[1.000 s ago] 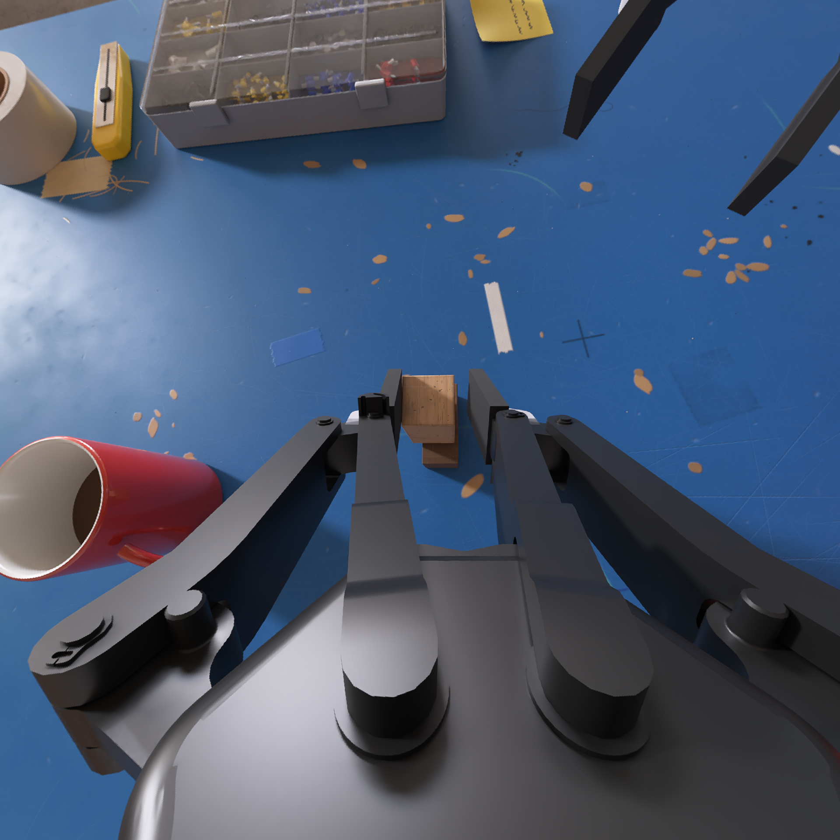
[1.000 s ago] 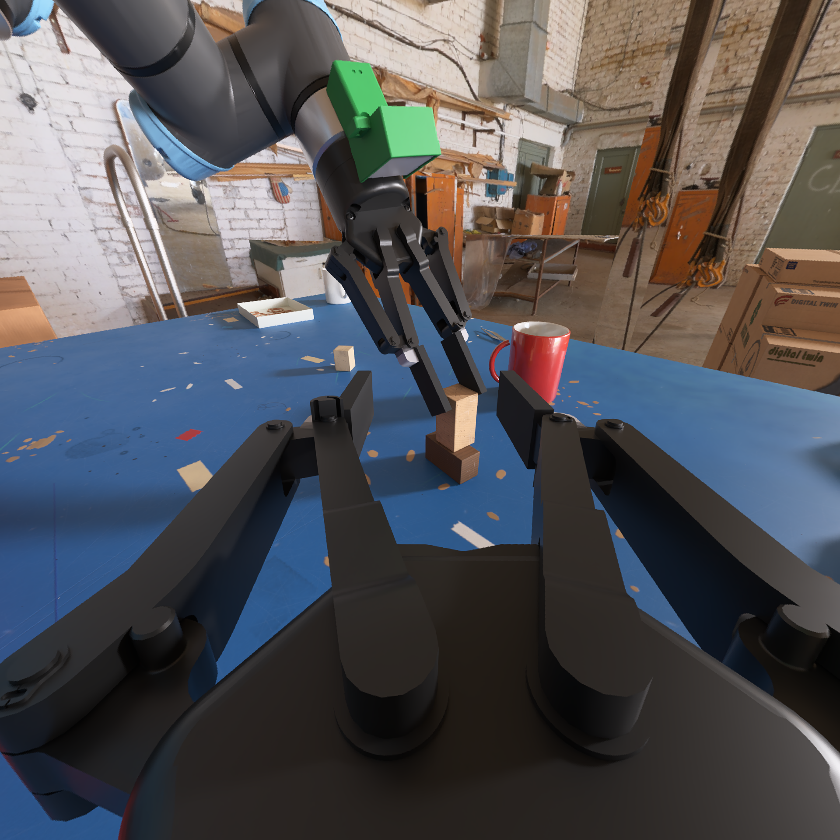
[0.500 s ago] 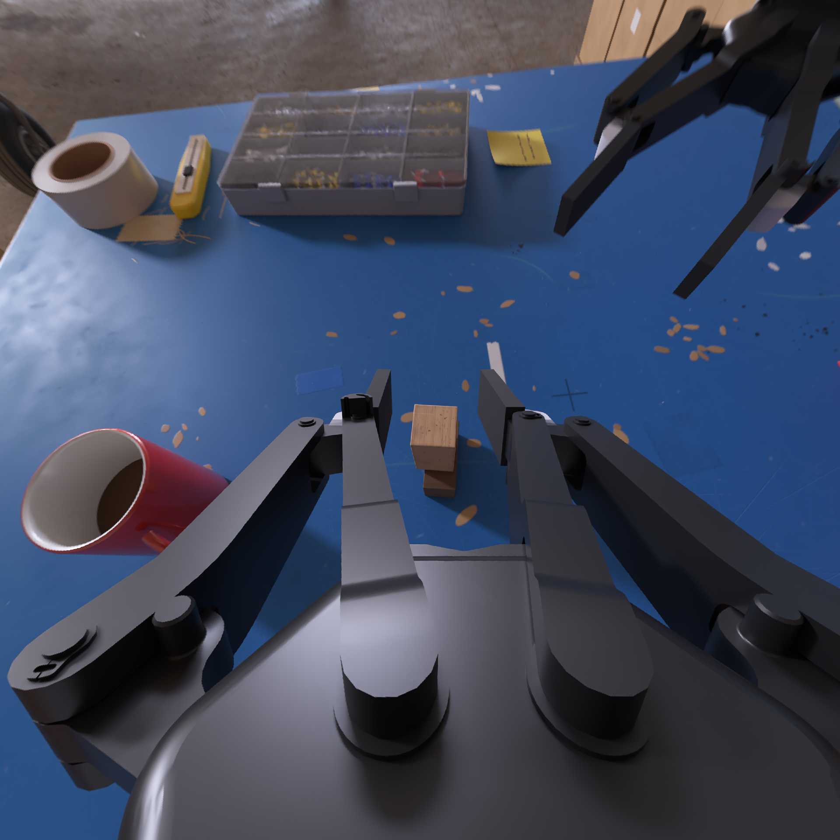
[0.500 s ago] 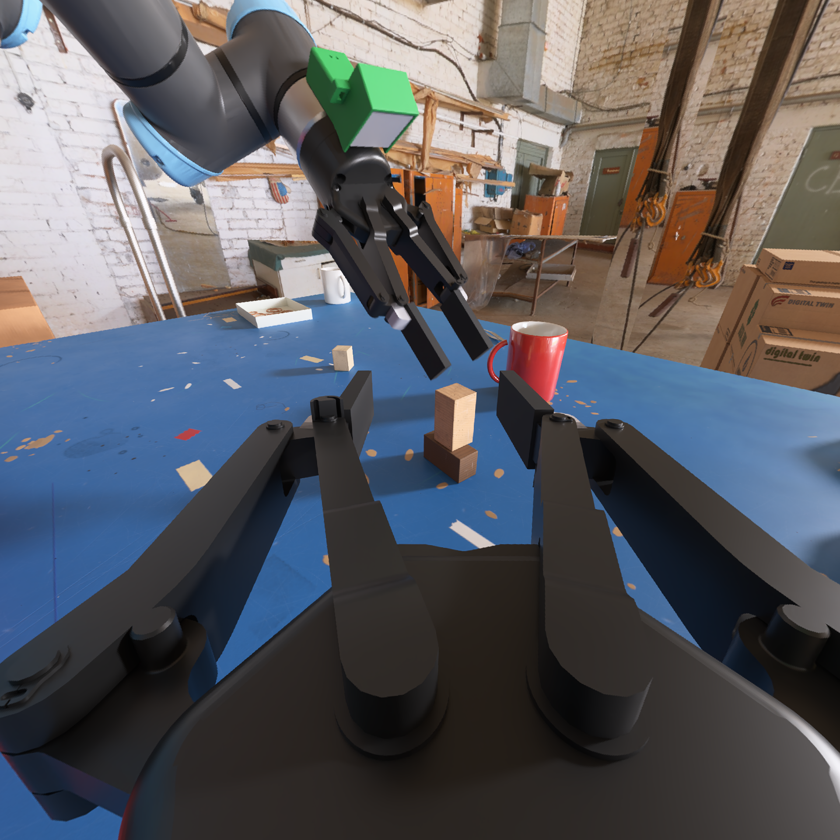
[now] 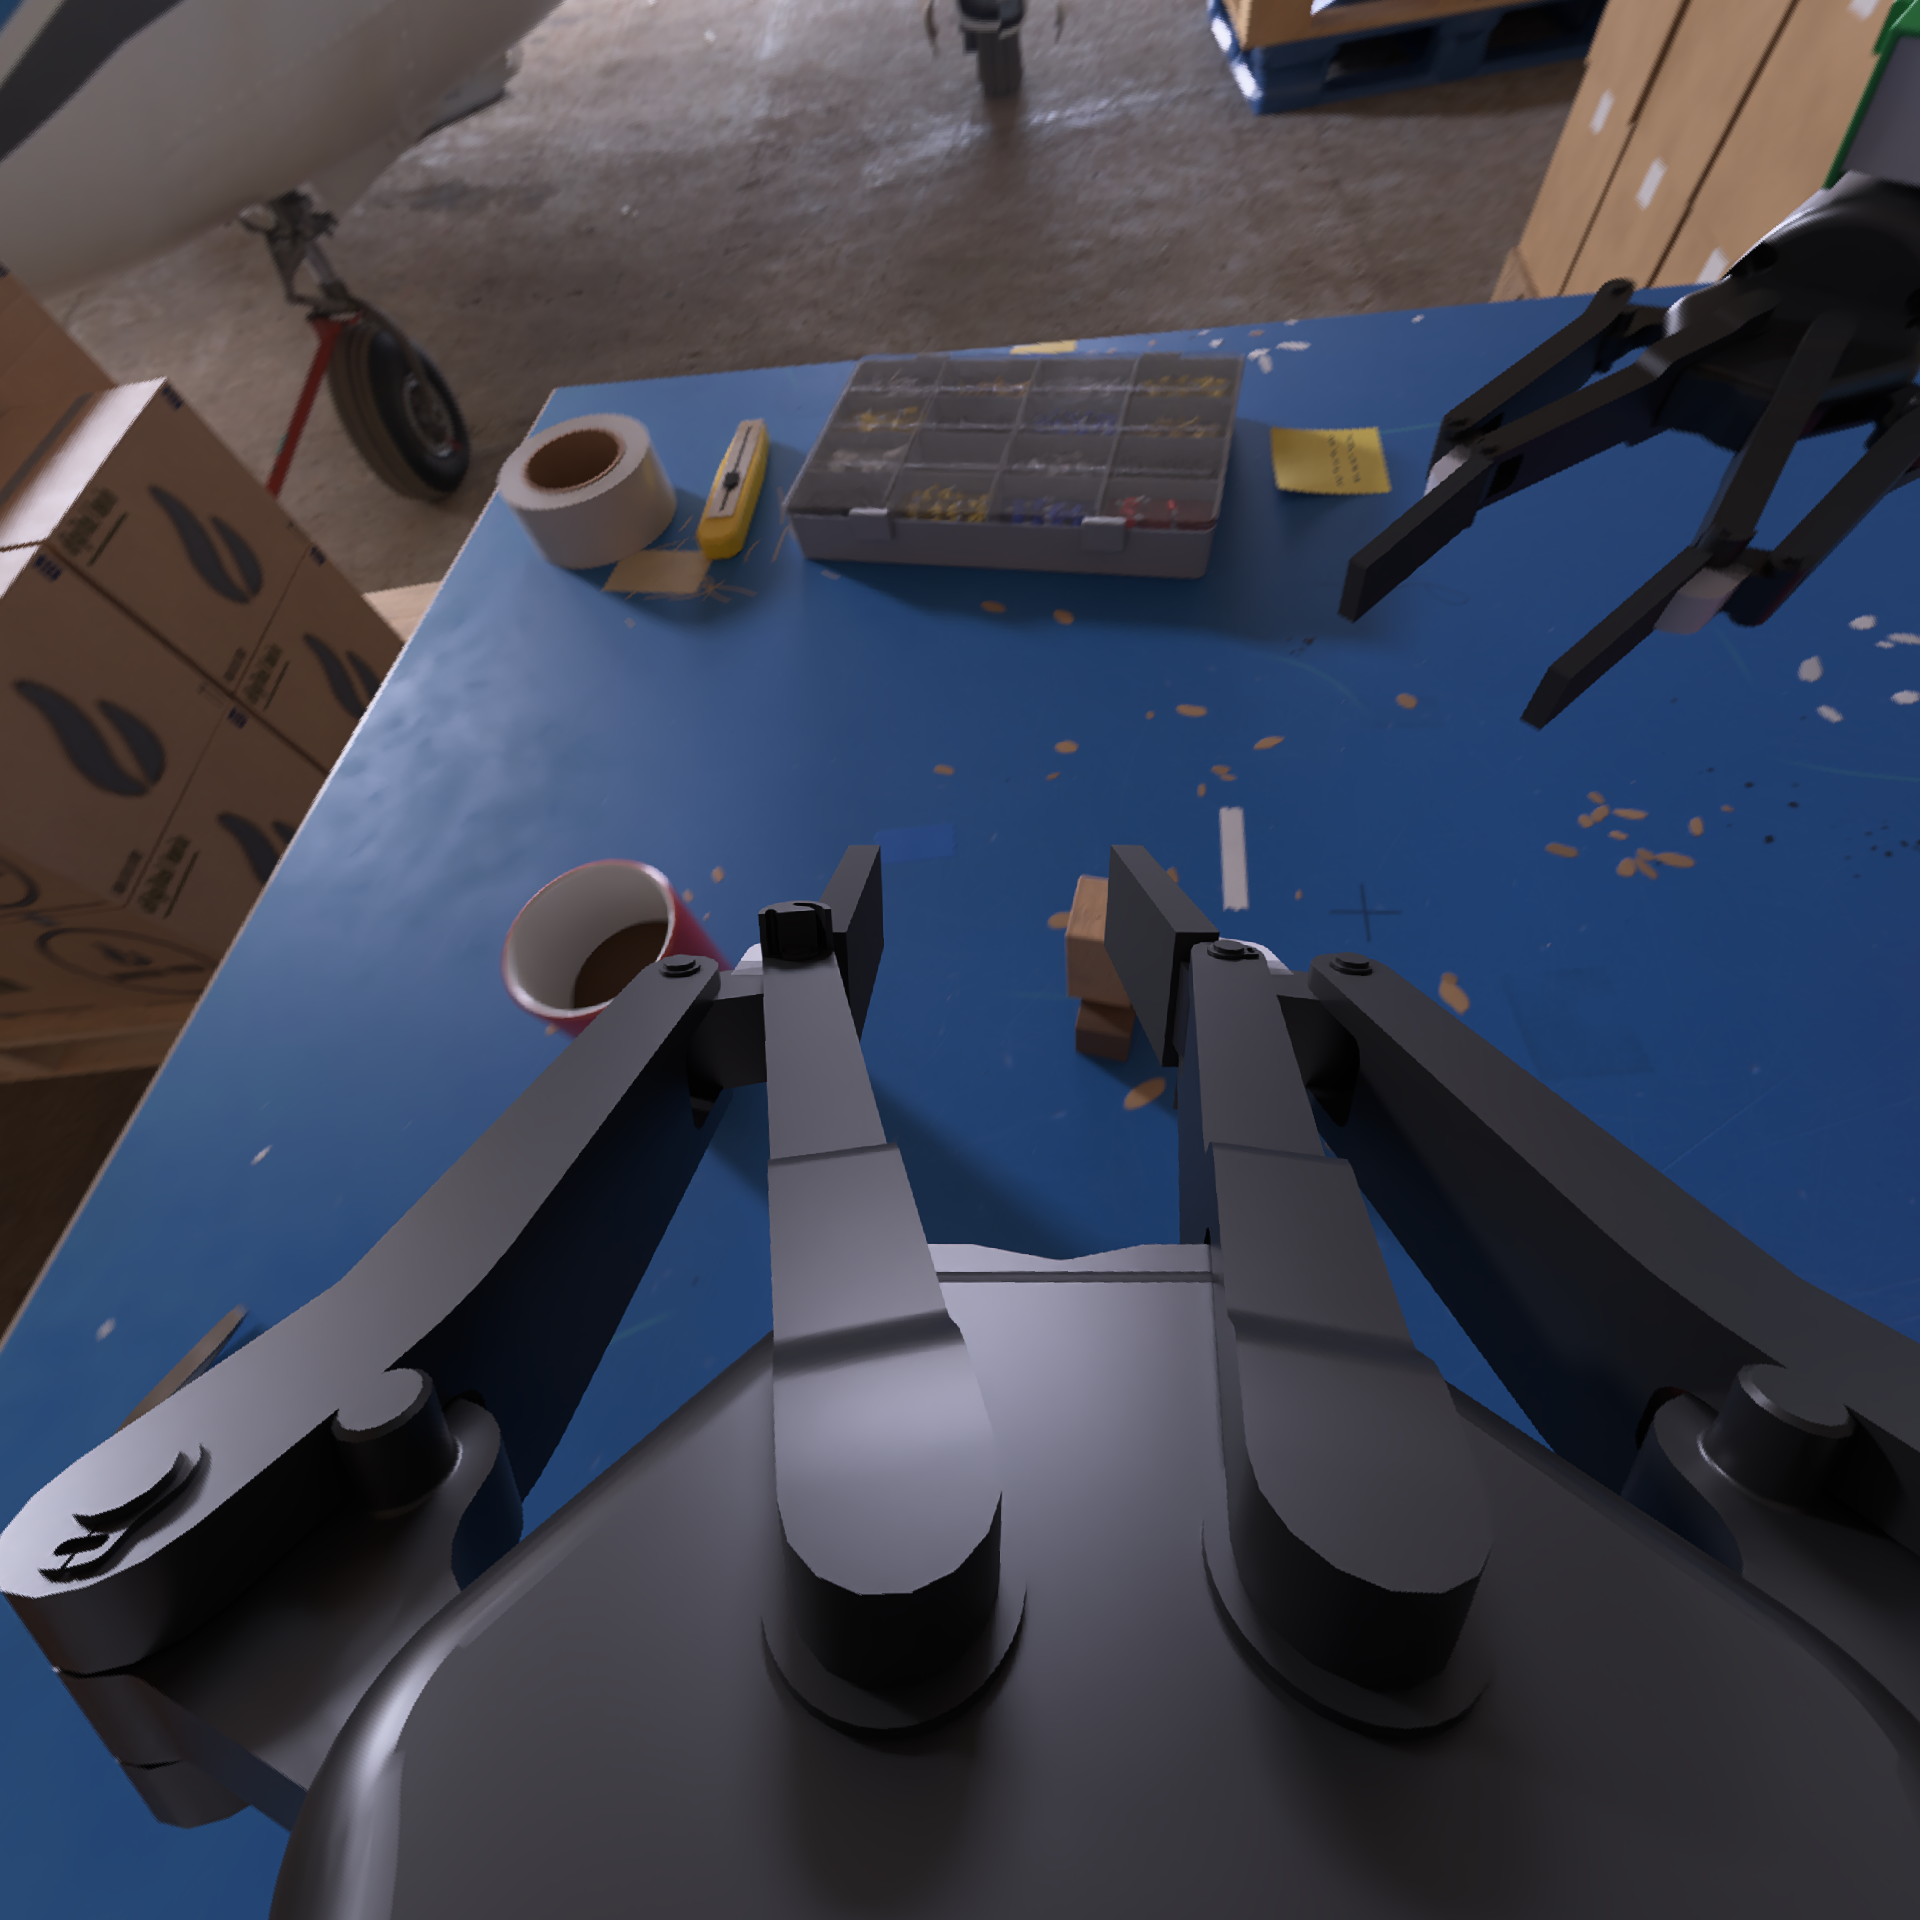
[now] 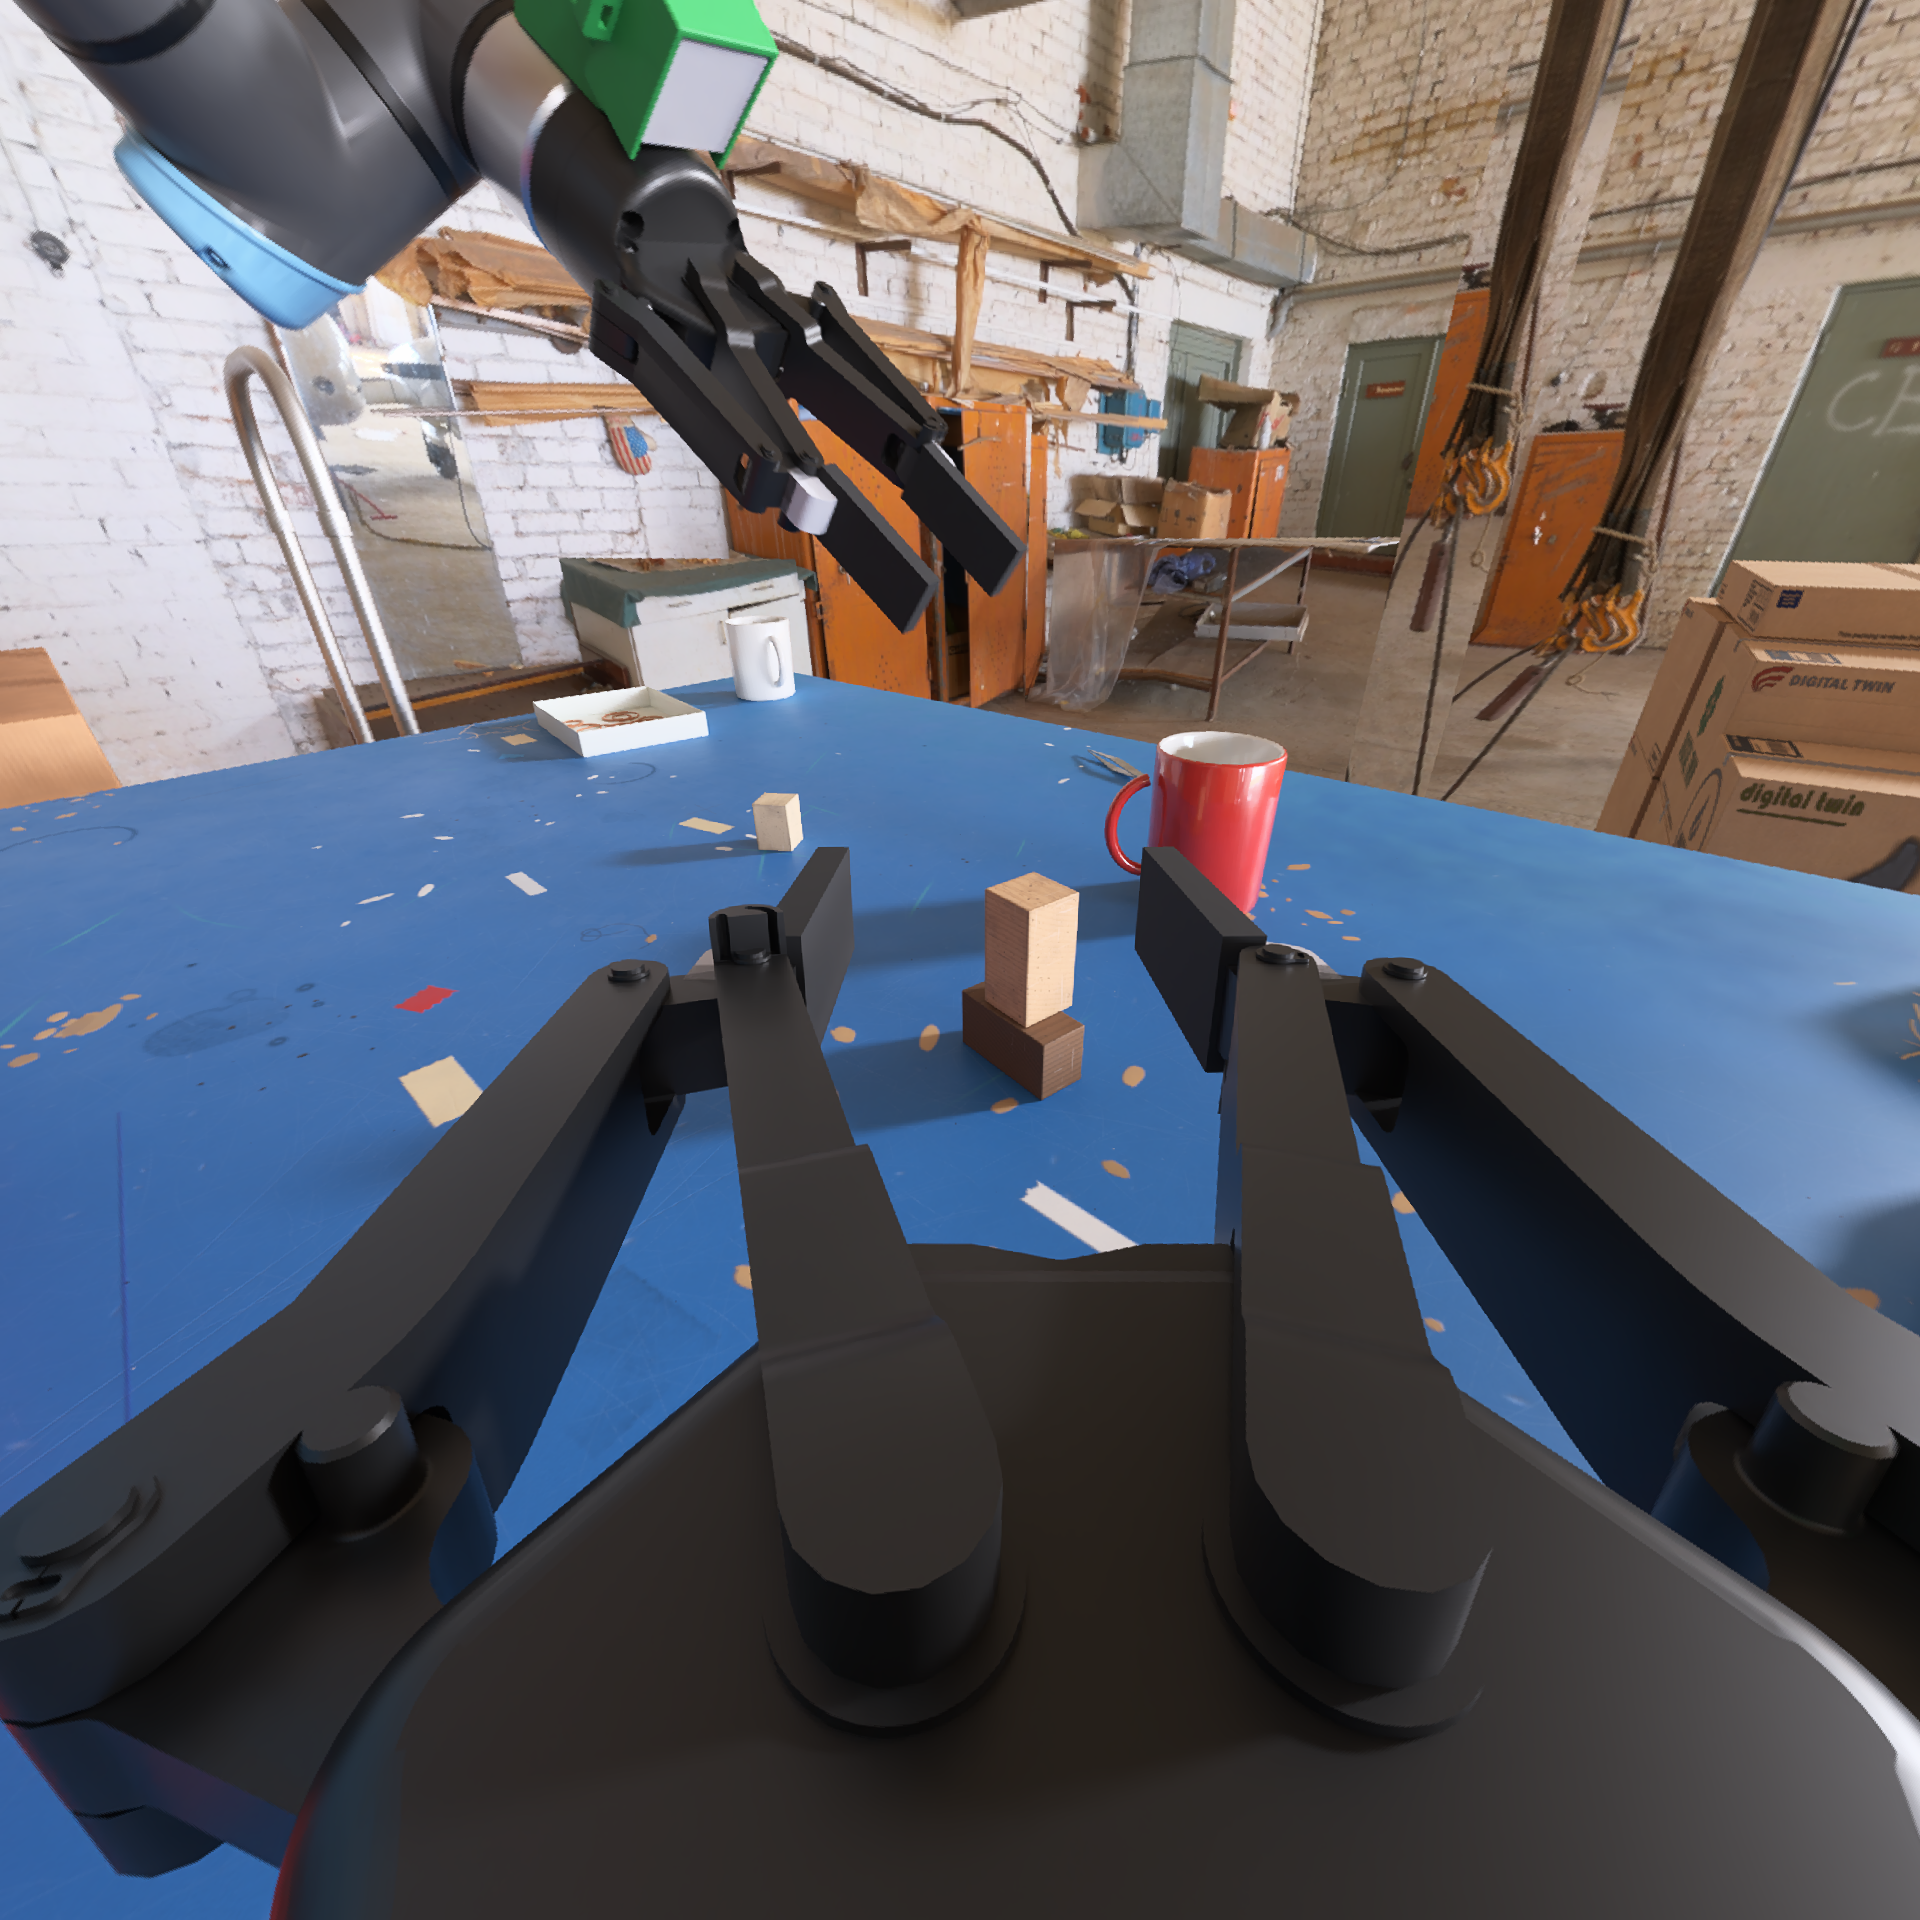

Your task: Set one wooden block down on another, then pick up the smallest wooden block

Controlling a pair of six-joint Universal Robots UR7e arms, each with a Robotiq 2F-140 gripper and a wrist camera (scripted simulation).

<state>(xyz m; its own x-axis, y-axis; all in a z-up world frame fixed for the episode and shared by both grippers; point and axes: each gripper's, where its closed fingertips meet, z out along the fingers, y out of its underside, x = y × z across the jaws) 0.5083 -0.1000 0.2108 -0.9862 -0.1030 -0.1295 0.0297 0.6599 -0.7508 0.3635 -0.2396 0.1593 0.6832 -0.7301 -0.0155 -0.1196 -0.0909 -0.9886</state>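
A tall light wooden block point(image 6: 1029, 945) stands upright on a dark brown block point(image 6: 1023, 1049) on the blue table point(image 6: 312, 1143). A small light wooden cube point(image 6: 778, 821) sits alone farther back on the left. My left gripper point(image 6: 951, 587) is open and empty, high above the table and behind the stack. In its own view the left gripper point(image 5: 995, 894) looks down; its right finger partly hides the light block point(image 5: 1086, 935) and the dark block point(image 5: 1101, 1029). My right gripper point(image 6: 989, 868) is open and empty, short of the stack, and it also shows in the left wrist view point(image 5: 1455, 649).
A red mug point(image 6: 1210, 821) stands right of the stack. A white mug point(image 6: 761, 657) and a white tray point(image 6: 620, 719) sit at the far edge. A parts organiser point(image 5: 1008, 468), tape roll point(image 5: 587, 488), yellow knife point(image 5: 732, 488) and yellow note point(image 5: 1330, 460) lie at the opposite end.
My left gripper has let go of the tall light block, opened wider, and risen up and back from the stack. The block stays standing on the dark block. The right gripper has not moved.
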